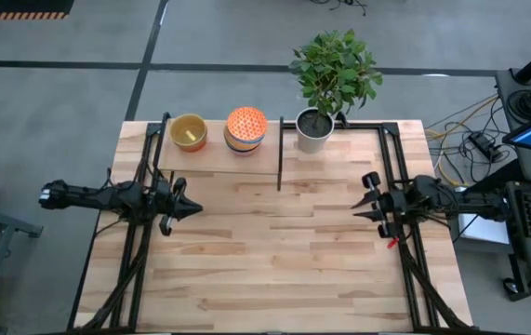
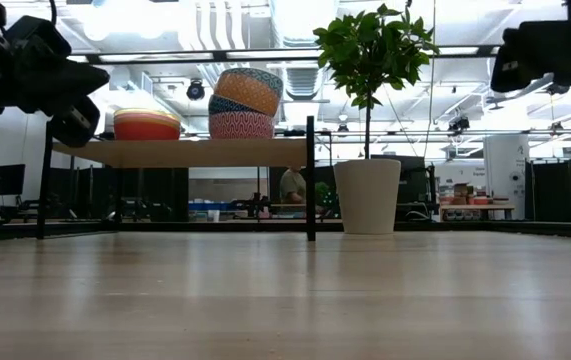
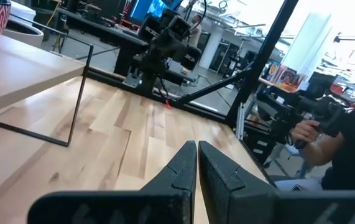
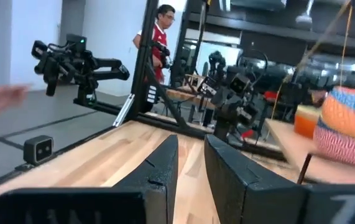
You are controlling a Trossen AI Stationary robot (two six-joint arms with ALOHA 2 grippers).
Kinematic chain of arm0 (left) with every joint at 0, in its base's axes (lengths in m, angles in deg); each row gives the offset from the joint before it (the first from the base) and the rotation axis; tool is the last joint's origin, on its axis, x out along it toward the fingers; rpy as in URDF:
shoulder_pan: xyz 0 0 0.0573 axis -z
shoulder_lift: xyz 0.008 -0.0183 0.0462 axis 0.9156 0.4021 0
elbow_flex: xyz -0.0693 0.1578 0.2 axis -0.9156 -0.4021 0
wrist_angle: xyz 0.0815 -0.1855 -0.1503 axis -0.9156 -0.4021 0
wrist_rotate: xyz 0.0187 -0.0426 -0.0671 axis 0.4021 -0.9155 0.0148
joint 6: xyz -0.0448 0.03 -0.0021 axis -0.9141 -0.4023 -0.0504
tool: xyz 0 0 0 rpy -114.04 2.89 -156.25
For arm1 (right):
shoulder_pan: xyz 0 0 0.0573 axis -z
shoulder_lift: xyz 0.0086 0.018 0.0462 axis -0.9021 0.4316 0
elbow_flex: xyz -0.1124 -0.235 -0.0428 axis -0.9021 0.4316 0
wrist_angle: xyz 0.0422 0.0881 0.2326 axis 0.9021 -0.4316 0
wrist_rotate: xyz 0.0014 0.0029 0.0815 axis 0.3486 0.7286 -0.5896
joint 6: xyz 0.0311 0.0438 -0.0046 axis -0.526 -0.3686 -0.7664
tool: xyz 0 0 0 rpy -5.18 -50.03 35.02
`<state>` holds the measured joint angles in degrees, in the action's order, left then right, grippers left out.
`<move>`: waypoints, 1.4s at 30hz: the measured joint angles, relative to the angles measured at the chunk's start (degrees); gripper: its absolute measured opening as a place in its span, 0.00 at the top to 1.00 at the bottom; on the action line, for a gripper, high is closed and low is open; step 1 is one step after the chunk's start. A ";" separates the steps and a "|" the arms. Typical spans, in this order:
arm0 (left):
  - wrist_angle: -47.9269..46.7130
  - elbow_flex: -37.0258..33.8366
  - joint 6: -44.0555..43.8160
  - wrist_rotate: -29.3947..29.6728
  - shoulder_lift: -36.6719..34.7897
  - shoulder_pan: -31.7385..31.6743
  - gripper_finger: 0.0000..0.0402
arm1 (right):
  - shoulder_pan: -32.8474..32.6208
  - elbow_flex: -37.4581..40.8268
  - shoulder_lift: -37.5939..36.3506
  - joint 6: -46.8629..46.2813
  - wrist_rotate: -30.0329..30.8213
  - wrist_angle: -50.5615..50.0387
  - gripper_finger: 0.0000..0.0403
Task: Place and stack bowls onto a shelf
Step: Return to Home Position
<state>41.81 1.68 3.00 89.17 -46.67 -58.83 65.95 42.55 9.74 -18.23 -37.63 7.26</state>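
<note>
Left claw is hovering over the counter, its fingers pressing together. Right claw is facing it from well apart, fingers sitting slightly parted. Beyond the left claw, toward the rear edge, the shelf is carrying the bowls in two stacks: yellow-topped stack beside orange-topped stack. Plant pot is standing past the shelf's end.

Yellow bowl, orange patterned bowl, white pot, light-wood shelf

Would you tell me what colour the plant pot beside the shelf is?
White plant pot; clearest in the low view.
</note>
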 joint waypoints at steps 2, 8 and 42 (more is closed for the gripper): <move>-0.03 0.00 0.02 0.00 0.14 0.00 1.00 | 0.00 0.00 0.55 -3.69 1.15 -1.05 0.83; -0.01 0.00 0.15 0.04 0.63 0.00 1.00 | -0.02 0.09 3.00 -16.58 1.27 -4.99 0.81; -0.03 0.00 0.15 0.05 1.24 0.00 1.00 | -0.02 0.11 7.24 -32.36 1.29 -6.63 0.79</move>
<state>41.78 1.68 3.15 89.23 -45.43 -58.83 65.93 42.66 16.98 -50.59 -36.34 0.63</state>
